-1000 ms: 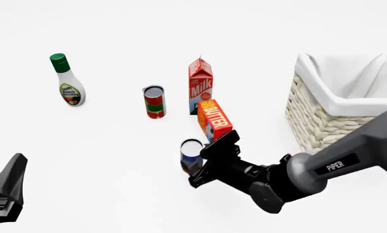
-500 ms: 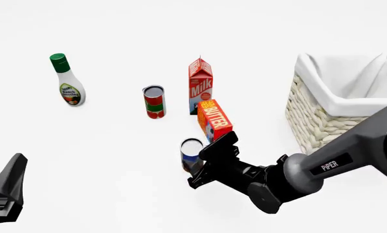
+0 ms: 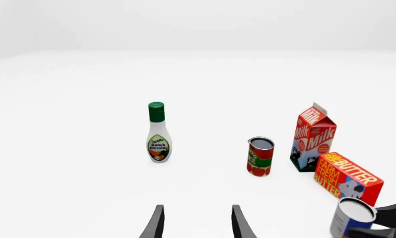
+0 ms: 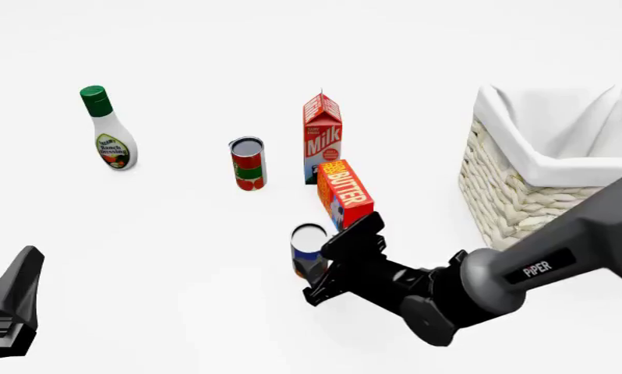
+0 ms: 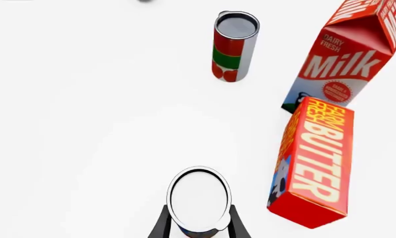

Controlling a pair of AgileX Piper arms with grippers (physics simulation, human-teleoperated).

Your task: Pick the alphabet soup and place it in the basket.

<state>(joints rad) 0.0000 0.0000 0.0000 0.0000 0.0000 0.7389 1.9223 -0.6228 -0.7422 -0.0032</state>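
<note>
Right tool (image 4: 322,274) closed on the small blue-labelled alphabet soup can with silvery top (image 4: 309,251), one finger (image 5: 161,225) on each side. Can upright on the white bench (image 4: 186,234), just at 7 o'clock of the orange butter box (image 4: 344,192). Woven cream wicker basket (image 4: 509,195) at 3 o'clock, well apart. Left tool (image 3: 196,224) open, holding nothing.

I see the soup can (image 5: 199,198) with a smooth, silvery metal-looking lid; the basket (image 4: 514,195) is rough cream weave lined with soft white cloth; my right pincer (image 4: 326,269) looks matt black; the counter (image 4: 165,234) is plain matt white.
</note>
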